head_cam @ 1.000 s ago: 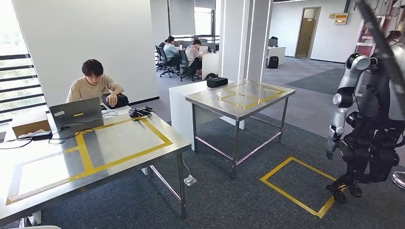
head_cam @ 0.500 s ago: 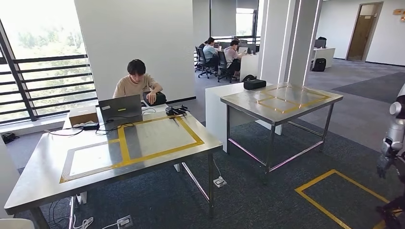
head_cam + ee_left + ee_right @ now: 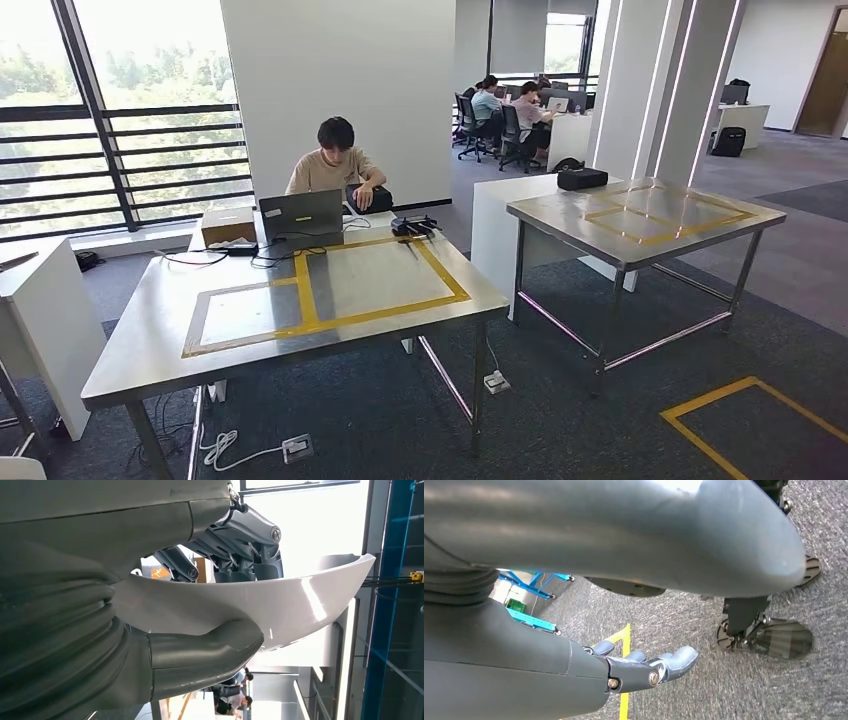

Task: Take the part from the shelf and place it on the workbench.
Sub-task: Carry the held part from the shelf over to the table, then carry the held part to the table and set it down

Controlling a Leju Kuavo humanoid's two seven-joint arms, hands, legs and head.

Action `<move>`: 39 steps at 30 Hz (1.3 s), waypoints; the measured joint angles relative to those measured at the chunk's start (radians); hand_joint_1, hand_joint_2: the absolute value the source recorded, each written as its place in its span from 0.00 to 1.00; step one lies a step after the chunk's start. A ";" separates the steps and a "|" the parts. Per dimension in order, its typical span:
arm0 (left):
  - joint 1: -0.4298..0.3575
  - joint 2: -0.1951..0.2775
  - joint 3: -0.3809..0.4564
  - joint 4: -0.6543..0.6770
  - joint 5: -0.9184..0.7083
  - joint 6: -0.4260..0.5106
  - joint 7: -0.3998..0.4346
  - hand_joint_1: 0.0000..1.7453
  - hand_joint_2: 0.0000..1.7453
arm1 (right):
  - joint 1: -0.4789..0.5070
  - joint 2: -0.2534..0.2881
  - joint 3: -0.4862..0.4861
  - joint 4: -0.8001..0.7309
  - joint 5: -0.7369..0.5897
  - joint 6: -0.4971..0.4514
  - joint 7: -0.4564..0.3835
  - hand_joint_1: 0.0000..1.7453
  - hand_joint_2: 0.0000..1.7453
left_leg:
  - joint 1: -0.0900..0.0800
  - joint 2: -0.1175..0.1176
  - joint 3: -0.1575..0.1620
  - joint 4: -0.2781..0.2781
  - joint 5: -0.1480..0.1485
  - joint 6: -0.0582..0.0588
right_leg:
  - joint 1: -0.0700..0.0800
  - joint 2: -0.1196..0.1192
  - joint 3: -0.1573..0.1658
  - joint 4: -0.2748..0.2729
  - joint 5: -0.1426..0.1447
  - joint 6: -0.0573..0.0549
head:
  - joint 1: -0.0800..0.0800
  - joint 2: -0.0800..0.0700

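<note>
L hand (image 3: 200, 605) grips the part (image 3: 280, 605), a white curved shell w/ a glossy face: thick grey thumb (image 3: 205, 652) pressed against one side, darker fingers (image 3: 240, 545) hooked over the opposite edge, so the part is pinched between them and sticks out well past the fingertips. R hand (image 3: 644, 667) holds nothing, fingers stretched out nearly straight and slightly apart, hanging above grey carpet w/ a yellow tape line (image 3: 625, 670) just beyond it. In head view the workbench (image 3: 150, 350), a steel table w/ yellow tape rectangles on top, stands in front. At its far edge: a laptop (image 3: 301, 213), a cardboard box (image 3: 229, 226) beside the laptop, black cables (image 3: 215, 258) running between them, and a small black device (image 3: 413, 226) at the far corner. A person (image 3: 335, 170) sits just behind the workbench facing the laptop. A second steel table (image 3: 640, 215) stands well apart to the workbench's side, a black case (image 3: 581, 179) on its far corner. Floor under the workbench: power strip (image 3: 296, 447) w/ white cord. More people at desks far behind, too small to detail
</note>
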 joint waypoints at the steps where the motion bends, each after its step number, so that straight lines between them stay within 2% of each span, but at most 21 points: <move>1: -0.001 0.000 0.000 0.000 0.000 0.000 0.000 1.00 1.00 | -0.001 0.000 0.000 0.000 0.000 0.000 0.000 0.00 0.00 | 0.003 -0.003 0.000 -0.003 0.003 0.006 | -0.001 0.013 -0.010 0.023 -0.016 0.005 | 0.001 0.000; 2: -0.001 0.001 0.000 0.000 -0.001 0.003 -0.001 1.00 1.00 | -0.001 0.000 0.000 0.000 -0.001 -0.002 0.000 0.00 0.00 | 0.006 -0.004 0.001 -0.006 0.005 0.012 | -0.002 0.028 -0.030 0.067 -0.043 0.009 | 0.002 0.000; 4: -0.002 0.001 0.000 0.000 -0.005 0.018 -0.003 1.00 1.00 | 0.001 0.000 -0.002 0.000 -0.007 -0.007 0.000 0.00 0.00 | 0.005 -0.008 -0.002 -0.005 0.005 0.017 | -0.002 0.049 -0.095 0.200 -0.106 0.012 | 0.004 0.000; 5: -0.001 0.002 0.000 0.002 -0.006 0.029 -0.005 1.00 1.00 | 0.002 0.000 -0.004 0.000 -0.012 -0.011 0.000 0.00 0.00 | 0.005 -0.011 -0.003 -0.005 0.005 0.017 | -0.002 0.051 -0.124 0.256 -0.123 0.013 | 0.005 0.000; 6: -0.001 0.003 0.000 0.003 -0.007 0.039 -0.007 1.00 1.00 | 0.003 0.000 -0.007 0.000 -0.015 -0.014 0.000 0.00 0.00 | 0.005 -0.015 -0.003 -0.004 0.005 0.017 | -0.003 0.052 -0.139 0.279 -0.119 0.013 | 0.005 0.000; 7: 0.000 0.005 0.000 0.004 -0.008 0.049 -0.010 1.00 1.00 | 0.004 0.000 -0.011 0.000 -0.018 -0.016 0.000 0.00 0.00 | 0.005 -0.019 -0.003 -0.002 0.004 0.016 | -0.003 0.052 -0.133 0.262 -0.096 0.012 | 0.005 0.000; 9: 0.000 0.009 0.000 0.005 -0.013 0.064 -0.015 1.00 1.00 | 0.003 -0.001 -0.017 0.000 -0.023 -0.020 0.000 0.00 0.00 | 0.007 -0.025 -0.003 0.003 0.002 0.012 | -0.006 0.054 -0.074 0.130 -0.025 0.010 | 0.006 0.000; 10: 0.000 0.010 0.000 0.005 -0.019 0.072 -0.019 1.00 1.00 | 0.003 -0.002 -0.020 0.000 -0.026 -0.021 0.000 0.00 0.00 | 0.006 -0.028 -0.004 0.007 -0.001 0.007 | -0.005 0.057 -0.045 0.066 -0.002 0.008 | 0.006 0.000; 12: 0.001 0.013 0.000 0.005 -0.033 0.087 -0.027 1.00 1.00 | 0.002 -0.002 -0.023 0.000 -0.031 -0.021 0.000 0.00 0.00 | 0.003 -0.031 -0.007 0.010 -0.003 -0.005 | -0.003 0.060 -0.019 0.006 0.011 0.002 | 0.006 0.000; 14: 0.001 0.014 0.000 0.004 -0.041 0.094 -0.032 1.00 1.00 | 0.002 -0.002 -0.025 0.000 -0.033 -0.021 0.000 0.00 0.00 | 0.002 -0.033 -0.008 0.008 -0.003 -0.012 | -0.001 0.058 -0.021 0.006 0.011 -0.003 | 0.005 0.000; 20: 0.001 0.015 -0.001 0.004 -0.043 0.096 -0.033 1.00 1.00 | 0.002 -0.002 -0.026 0.000 -0.034 -0.021 0.000 0.00 0.00 | 0.003 -0.033 -0.008 0.006 -0.002 -0.015 | 0.001 0.058 -0.022 0.007 0.011 -0.007 | 0.005 0.000; 22: 0.000 0.020 -0.002 0.005 -0.049 0.107 -0.035 1.00 1.00 | 0.001 -0.001 -0.030 0.000 -0.036 -0.023 0.000 0.00 0.00 | 0.005 -0.029 -0.010 0.014 -0.009 -0.025 | -0.002 0.056 -0.017 0.000 0.014 -0.019 | 0.003 0.000; 24: -0.002 0.032 -0.005 0.009 -0.057 0.127 -0.038 1.00 1.00 | 0.001 0.001 -0.037 0.000 -0.037 -0.028 0.000 0.00 0.00 | 0.006 -0.020 -0.049 0.094 -0.041 -0.033 | -0.004 0.051 -0.008 -0.006 0.014 -0.034 | 0.000 0.000; 25: -0.004 0.040 -0.008 0.013 -0.059 0.136 -0.039 1.00 1.00 | 0.001 0.002 -0.040 0.000 -0.037 -0.030 0.000 0.00 0.00 | 0.005 -0.016 -0.064 0.120 -0.042 -0.031 | -0.002 0.050 -0.002 -0.005 0.009 -0.037 | -0.001 0.000; 27: -0.006 0.055 -0.012 0.020 -0.060 0.151 -0.039 1.00 1.00 | 0.001 0.004 -0.043 0.000 -0.037 -0.034 0.000 0.00 0.00 | -0.001 -0.008 -0.054 0.091 -0.013 -0.018 | 0.004 0.047 0.012 -0.004 -0.004 -0.036 | -0.002 0.000; 29: -0.009 0.060 -0.013 0.019 -0.061 0.153 -0.040 1.00 1.00 | 0.001 0.006 -0.043 0.000 -0.037 -0.035 0.000 0.00 0.00 | -0.009 -0.002 -0.013 0.012 0.001 -0.006 | 0.006 0.045 0.019 -0.008 -0.012 -0.026 | -0.002 0.000; 32: -0.011 0.062 -0.014 0.019 -0.063 0.153 -0.042 1.00 1.00 | 0.001 0.007 -0.043 0.000 -0.037 -0.036 0.000 0.00 0.00 | -0.008 -0.009 0.004 -0.006 -0.007 0.011 | 0.005 0.043 0.025 0.005 -0.007 -0.007 | -0.001 0.000; 34: -0.014 0.061 -0.014 0.019 -0.067 0.152 -0.042 1.00 1.00 | -0.002 0.007 -0.043 0.000 -0.037 -0.033 0.000 0.00 0.00 | -0.004 -0.013 0.023 -0.013 -0.011 0.022 | 0.003 0.048 0.003 0.057 -0.021 0.002 | 0.001 0.000; 37: -0.017 0.058 -0.014 0.020 -0.073 0.147 -0.042 1.00 1.00 | -0.002 0.007 -0.043 0.000 -0.037 -0.028 -0.002 0.00 0.00 | -0.004 -0.015 0.036 -0.014 -0.024 0.030 | 0.001 0.053 -0.113 0.229 -0.083 0.014 | 0.003 0.000; 38: -0.017 0.056 -0.014 0.021 -0.075 0.146 -0.042 1.00 1.00 | 0.000 0.007 -0.043 0.000 -0.036 -0.027 -0.001 0.00 0.00 | -0.004 -0.017 0.042 -0.014 -0.030 0.030 | 0.000 0.053 -0.148 0.265 -0.091 0.016 | 0.004 0.000; 39: -0.017 0.054 -0.014 0.022 -0.077 0.145 -0.042 1.00 1.00 | 0.002 0.007 -0.043 0.000 -0.036 -0.027 0.000 0.00 0.00 | -0.004 -0.019 0.049 -0.014 -0.037 0.029 | -0.001 0.053 -0.165 0.267 -0.082 0.017 | 0.004 0.000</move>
